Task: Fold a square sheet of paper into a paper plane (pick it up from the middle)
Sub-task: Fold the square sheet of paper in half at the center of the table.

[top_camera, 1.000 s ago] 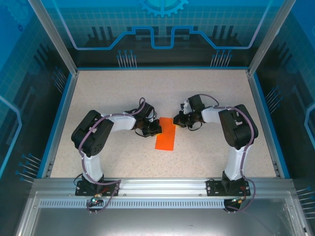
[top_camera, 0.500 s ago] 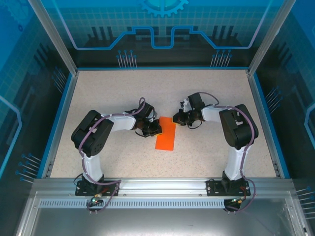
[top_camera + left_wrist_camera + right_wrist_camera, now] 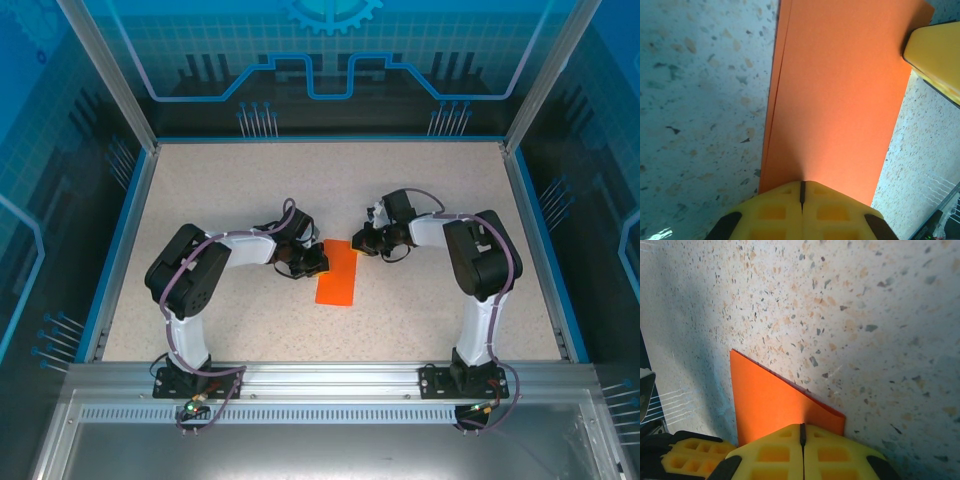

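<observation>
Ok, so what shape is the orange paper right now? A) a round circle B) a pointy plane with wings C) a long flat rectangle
C: seen from above, the orange paper lies flat on the table as a long four-sided strip, with no pointed nose and no wings.

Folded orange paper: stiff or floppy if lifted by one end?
Probably floppy: the thin folded orange paper lies flat, two layers showing at its edge. Likely light, so a push may slide it across the smooth speckled table.
</observation>
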Motion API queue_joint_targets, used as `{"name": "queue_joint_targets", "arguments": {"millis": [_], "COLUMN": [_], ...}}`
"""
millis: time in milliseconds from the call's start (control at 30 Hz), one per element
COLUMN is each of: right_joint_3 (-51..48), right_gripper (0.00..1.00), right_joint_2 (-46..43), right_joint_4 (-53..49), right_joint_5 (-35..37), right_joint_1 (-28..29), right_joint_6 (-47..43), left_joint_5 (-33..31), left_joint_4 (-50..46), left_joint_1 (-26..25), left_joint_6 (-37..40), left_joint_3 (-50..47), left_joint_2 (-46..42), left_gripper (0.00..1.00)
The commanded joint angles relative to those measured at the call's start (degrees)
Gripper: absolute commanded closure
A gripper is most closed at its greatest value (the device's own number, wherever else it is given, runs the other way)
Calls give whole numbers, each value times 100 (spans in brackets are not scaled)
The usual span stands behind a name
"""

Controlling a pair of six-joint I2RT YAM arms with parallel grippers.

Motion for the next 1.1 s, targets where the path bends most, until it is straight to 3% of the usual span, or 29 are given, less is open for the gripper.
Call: {"name": "queue_joint_targets", "arguments": {"millis": [0, 667, 1067], "right_joint_3": [-22, 236, 599], "right_gripper": [94, 95, 94], "right_joint_2": [-42, 474, 118], "right_joint_4": [-137, -162, -335], "right_joint_5": [81, 79, -210], "right_joint_1": [-71, -139, -209], "right_joint_6": [-14, -23, -42], "left_joint_5": [-655, -677, -707], "left_joint_4": [-805, -839, -855], "left_joint_1": [-79, -75, -76], "left_joint_6": [153, 169, 163], "left_joint_3": [-256, -230, -238], "left_joint_2": [445, 450, 445], "left_gripper": [100, 100, 100]}}
